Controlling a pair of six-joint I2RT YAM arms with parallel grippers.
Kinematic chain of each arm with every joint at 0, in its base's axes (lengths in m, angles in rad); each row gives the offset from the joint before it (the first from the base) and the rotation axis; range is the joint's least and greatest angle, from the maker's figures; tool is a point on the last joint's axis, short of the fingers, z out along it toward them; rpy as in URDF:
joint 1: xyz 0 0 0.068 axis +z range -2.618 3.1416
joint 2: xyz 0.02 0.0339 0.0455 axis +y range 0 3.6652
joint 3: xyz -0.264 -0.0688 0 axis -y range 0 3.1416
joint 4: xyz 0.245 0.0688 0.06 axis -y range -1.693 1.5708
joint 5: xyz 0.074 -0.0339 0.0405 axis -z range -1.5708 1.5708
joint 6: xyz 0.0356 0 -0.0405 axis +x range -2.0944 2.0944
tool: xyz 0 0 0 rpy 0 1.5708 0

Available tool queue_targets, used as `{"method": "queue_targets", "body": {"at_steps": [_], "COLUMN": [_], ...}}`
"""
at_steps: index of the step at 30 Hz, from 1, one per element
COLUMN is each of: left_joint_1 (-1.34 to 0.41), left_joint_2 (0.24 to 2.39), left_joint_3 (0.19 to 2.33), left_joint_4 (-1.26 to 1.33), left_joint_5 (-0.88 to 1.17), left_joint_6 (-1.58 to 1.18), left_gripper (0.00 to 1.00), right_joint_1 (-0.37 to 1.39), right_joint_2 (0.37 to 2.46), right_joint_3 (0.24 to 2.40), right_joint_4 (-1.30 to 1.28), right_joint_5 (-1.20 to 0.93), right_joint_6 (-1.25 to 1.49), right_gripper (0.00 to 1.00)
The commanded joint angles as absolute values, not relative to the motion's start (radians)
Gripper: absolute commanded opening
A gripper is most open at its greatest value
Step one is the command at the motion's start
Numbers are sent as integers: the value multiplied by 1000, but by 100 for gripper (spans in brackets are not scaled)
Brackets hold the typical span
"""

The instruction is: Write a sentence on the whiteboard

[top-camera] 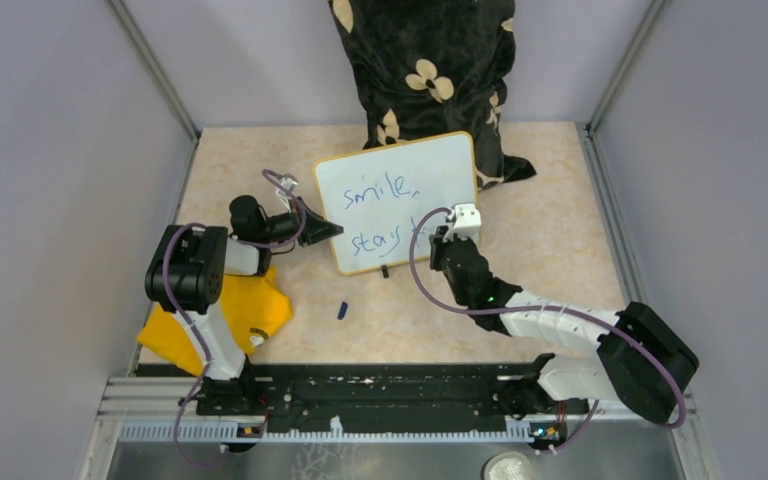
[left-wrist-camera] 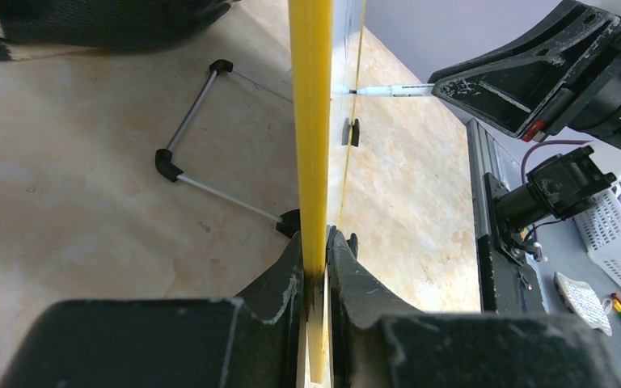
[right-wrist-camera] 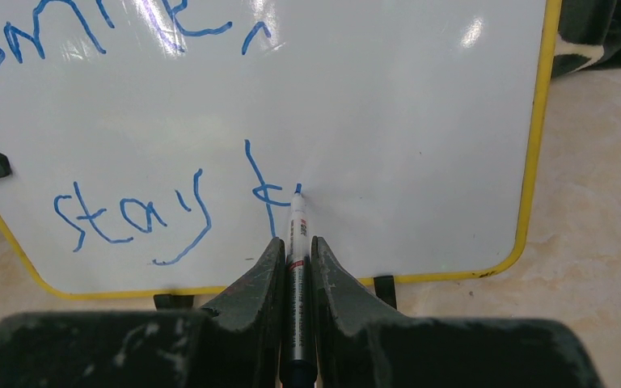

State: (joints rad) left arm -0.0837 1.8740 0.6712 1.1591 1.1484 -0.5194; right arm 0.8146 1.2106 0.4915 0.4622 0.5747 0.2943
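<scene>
Right gripper [right-wrist-camera: 295,242]: one, fingers clamped on one marker [right-wrist-camera: 297,230], barrel lying between them, tip pointing at the whiteboard.
Left gripper [left-wrist-camera: 315,242]: one, fingers pressed together on the yellow rim at the whiteboard's left edge.
Whiteboard [top-camera: 440,165]: one, propped up and leaning back on the table [top-camera: 550,200], towards the rear, directly in front of the dark flower-patterned fabric [top-camera: 430,60].
Sentence [top-camera: 365,190]: two lines in blue; upper line reads "smile,", lower line reads "stay" followed by one partly formed letter.
Marker tip: touching the whiteboard face at the right end of that partial letter, on the lower line.
Feet [right-wrist-camera: 384,287]: two small black ones counted under the whiteboard's bottom rim.
Support frame [left-wrist-camera: 186,137]: one thin metal rod frame with black corner pieces, on the table behind the whiteboard.
Yellow cloth [top-camera: 250,310]: one, crumpled, well to the left of and nearer than the whiteboard, under the left arm.
Small dark blue item [top-camera: 342,310]: one, lying on the table just in front of the whiteboard's bottom edge; identity not discernible.
</scene>
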Motion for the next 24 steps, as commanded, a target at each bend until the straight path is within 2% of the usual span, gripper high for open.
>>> {"method": "queue_targets", "body": {"at_steps": [1, 24], "left_joint_1": [-100, -101], "left_joint_2": [1916, 1914], "left_joint_3": [670, 670], "left_joint_4": [1083, 1080], "left_joint_5": [1099, 1101], "left_joint_6": [-448, -446], "left_gripper": [0, 0], "right_joint_1": [804, 788], "right_joint_2": [1184, 1093], "right_joint_3": [485, 512], "right_joint_4": [442, 456], "right_joint_5": [554, 581], "right_joint_6": [317, 285], "right_gripper": [0, 0]}}
